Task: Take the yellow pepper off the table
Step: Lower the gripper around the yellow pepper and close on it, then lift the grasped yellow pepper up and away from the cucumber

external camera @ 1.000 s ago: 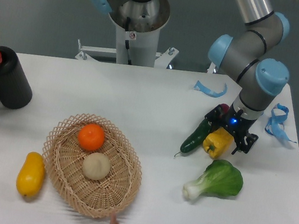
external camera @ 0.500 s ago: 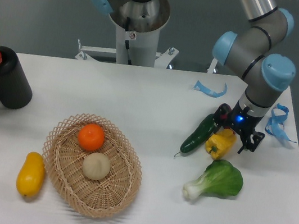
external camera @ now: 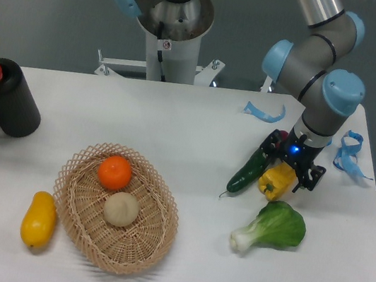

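I have the black two-finger gripper [external camera: 288,165] down on the right part of the large white matte table [external camera: 198,121], its fingers set either side of the small glossy bright-yellow lobed pepper [external camera: 276,181], though I cannot tell how far open they are or whether the pads are actually pressing. The pepper sits just beside the long dark green cucumber [external camera: 249,171], which touches or nearly touches its left side, and the leafy green bok choy [external camera: 271,228] lies close below it. To the right I see bare tabletop out to the edge, with a curled blue ribbon strip [external camera: 347,153] near that edge and another blue strip [external camera: 264,112] toward the back. The round woven wicker basket [external camera: 117,208] stands well apart to the left. The pepper looks blocky and shiny. No writing I can read anywhere
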`<control>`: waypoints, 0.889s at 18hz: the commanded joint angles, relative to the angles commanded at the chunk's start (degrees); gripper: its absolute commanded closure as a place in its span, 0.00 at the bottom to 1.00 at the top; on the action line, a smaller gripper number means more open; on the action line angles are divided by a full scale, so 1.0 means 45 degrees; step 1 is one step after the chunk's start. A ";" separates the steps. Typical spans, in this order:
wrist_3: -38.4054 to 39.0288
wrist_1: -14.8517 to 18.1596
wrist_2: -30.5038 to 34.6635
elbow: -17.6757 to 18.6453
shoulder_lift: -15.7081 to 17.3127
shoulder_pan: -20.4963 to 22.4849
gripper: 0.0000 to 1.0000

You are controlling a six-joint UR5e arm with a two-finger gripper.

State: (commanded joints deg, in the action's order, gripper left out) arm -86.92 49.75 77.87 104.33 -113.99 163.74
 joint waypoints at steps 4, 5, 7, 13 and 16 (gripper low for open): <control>-0.0020 -0.0020 0.0000 -0.0078 -0.0078 -0.0020 0.00; -0.0020 -0.0020 0.0020 -0.0117 -0.0117 -0.0020 0.00; -0.0039 -0.0078 0.0039 -0.0156 -0.0137 -0.0039 0.04; 0.0000 -0.0156 0.0039 -0.0137 -0.0117 -0.0020 0.53; 0.0000 -0.0137 0.0020 -0.0156 -0.0078 0.0019 0.63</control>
State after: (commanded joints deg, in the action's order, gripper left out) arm -86.92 49.13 77.96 103.62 -114.35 163.83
